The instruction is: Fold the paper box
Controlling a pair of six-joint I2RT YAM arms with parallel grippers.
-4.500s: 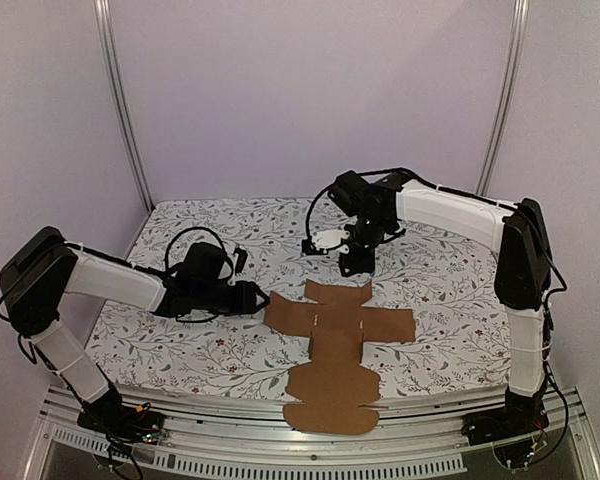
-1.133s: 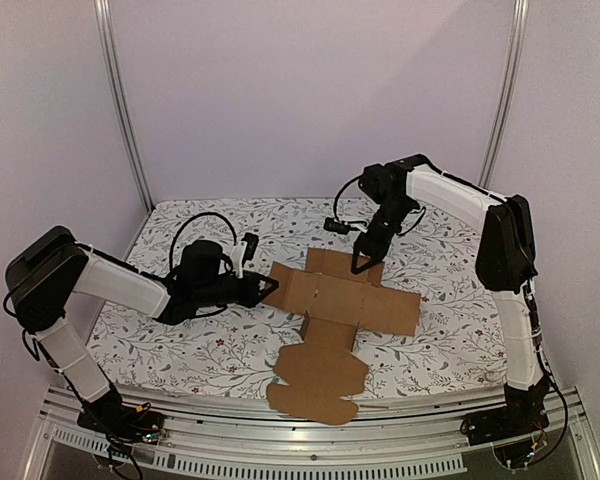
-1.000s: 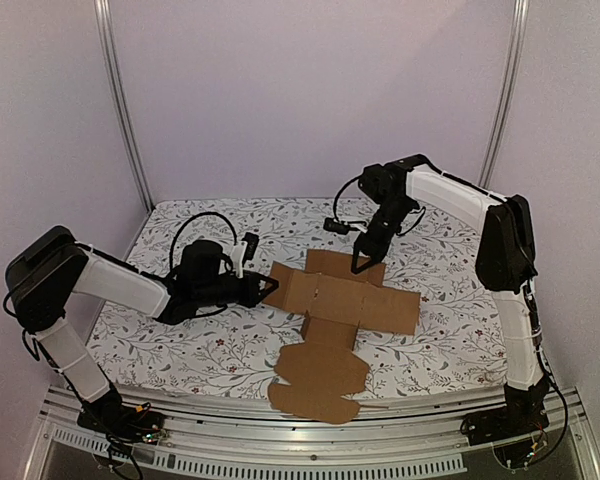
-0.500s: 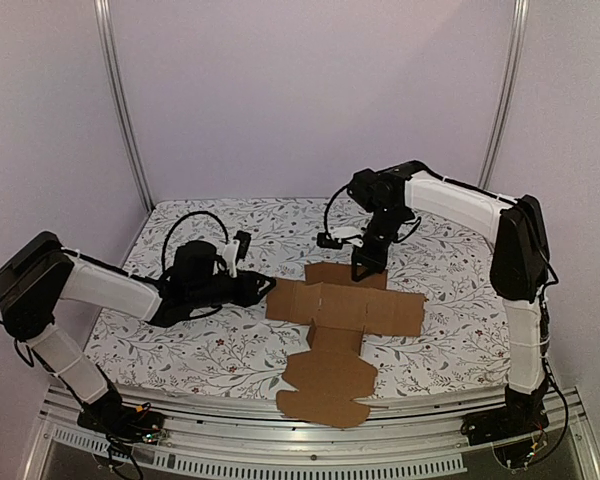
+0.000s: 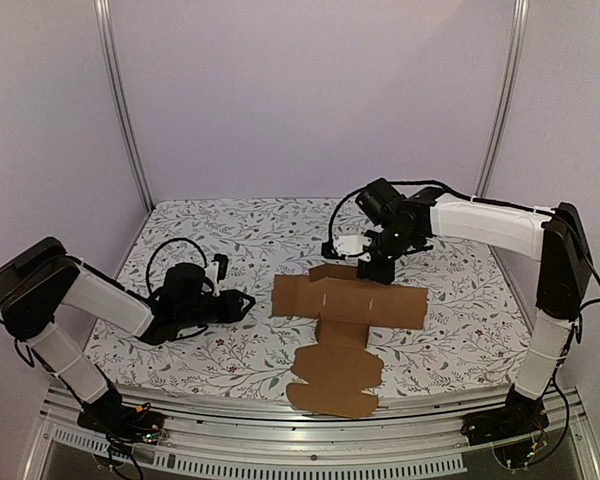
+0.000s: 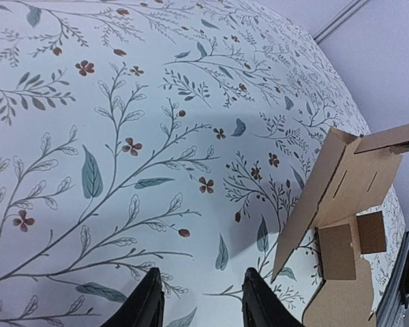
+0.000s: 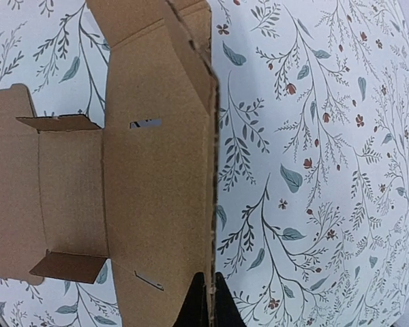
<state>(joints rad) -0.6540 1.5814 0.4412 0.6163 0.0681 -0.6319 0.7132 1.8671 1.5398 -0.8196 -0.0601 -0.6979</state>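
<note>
White arm shells (image 5: 480, 222), blk joints (image 5: 565, 255)

Cut off below, the right gripper (image 7: 206, 304) seemingly pinches the paper box (image 7: 157, 157).

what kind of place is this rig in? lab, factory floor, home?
Looks like a lab test booth, not a production line: plain lilac walls with aluminium uprights, a left arm and right arm bolted to a metal rail, and a floral cloth under one paper box.
</note>
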